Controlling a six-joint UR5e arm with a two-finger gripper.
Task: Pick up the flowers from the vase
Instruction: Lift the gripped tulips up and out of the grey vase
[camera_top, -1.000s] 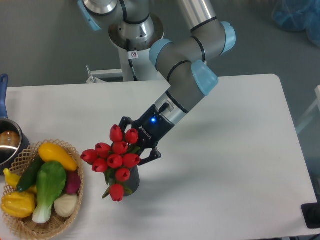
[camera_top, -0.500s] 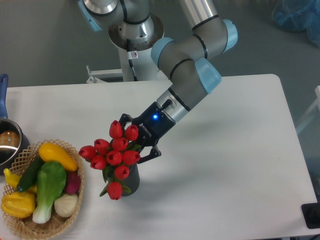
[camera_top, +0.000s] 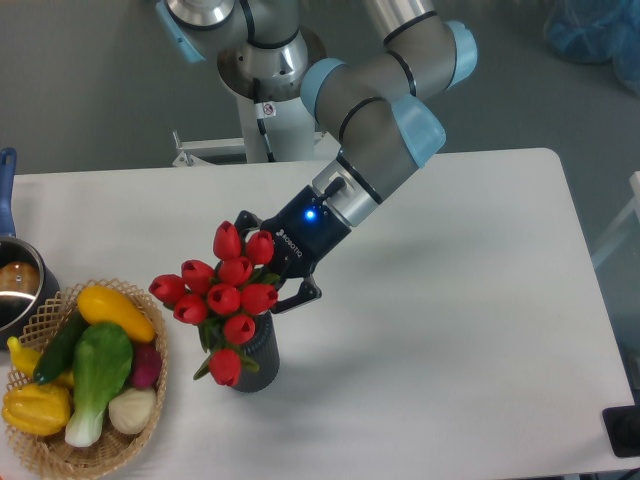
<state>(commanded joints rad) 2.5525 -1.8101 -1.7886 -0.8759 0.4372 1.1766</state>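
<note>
The flowers (camera_top: 222, 298) are a bunch of red tulip buds with green leaves, spread wider than the vase (camera_top: 260, 358) below them. The dark vase stands on the white table, mostly covered by the blooms. My gripper (camera_top: 268, 268) comes in from the upper right and is shut on the bunch just behind the heads. Its black fingers (camera_top: 292, 296) show on either side of the stems. Whether the stems' ends are still inside the vase is hidden by the blooms.
A wicker basket (camera_top: 48, 452) with yellow, green and purple vegetables sits at the front left. A steel pot (camera_top: 14, 290) with a blue handle is at the left edge. The arm's base (camera_top: 262, 70) stands behind the table.
The gripper has moved up and slightly left with the flowers in it. More of the vase's side now shows beneath the bunch.
</note>
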